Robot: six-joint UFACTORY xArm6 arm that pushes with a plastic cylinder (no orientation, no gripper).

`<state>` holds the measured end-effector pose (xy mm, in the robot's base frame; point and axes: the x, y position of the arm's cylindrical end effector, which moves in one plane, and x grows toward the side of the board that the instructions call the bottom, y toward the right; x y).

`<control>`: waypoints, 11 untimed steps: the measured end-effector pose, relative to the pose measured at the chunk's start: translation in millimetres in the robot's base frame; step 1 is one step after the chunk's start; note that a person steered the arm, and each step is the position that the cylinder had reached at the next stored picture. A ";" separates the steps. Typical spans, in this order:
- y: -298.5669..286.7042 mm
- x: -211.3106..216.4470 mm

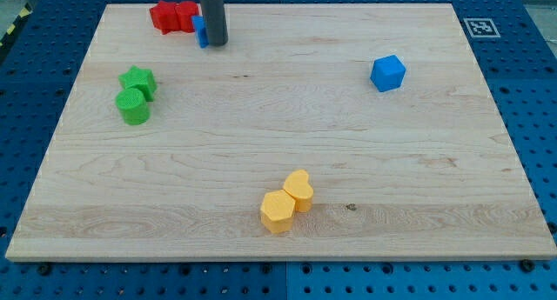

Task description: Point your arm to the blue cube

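A: How far along is the pointing job, going by this one look?

B: Barely begun, I'd judge. My tip (216,44), the lower end of the straight dark rod that serves as end effector, sits near the view's top, left of centre, on the pale wooden bench (261,117). The solid blue plastic cube (388,73) lies well apart from it, off toward the view's right and a little lower.

A: So nothing is touching the target?

B: Nothing. It stands alone on bare wood, with no other block near it.

A: What is next to the rod, then?

B: A small blue block (200,30) peeks out just at the rod's left side, partly hidden, so I cannot make out its shape. Just beyond it are two red blocks (173,16) pressed together.

A: And does the end effector open or close?

B: It has no jaws at all; it is a plain rod, so there is nothing to be apart, together or clamped.

A: What remains?

B: Nearly everything: the tip would need to cross the open board rightward and slightly down to end beside the target. The green pair (136,96) at the left and the yellow pair (287,202) near the bottom lie away from that line, so they should not interfere.
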<state>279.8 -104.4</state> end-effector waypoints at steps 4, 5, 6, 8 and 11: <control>145.8 99.9; 233.0 134.8; 315.6 148.8; 323.1 123.5; 218.8 66.3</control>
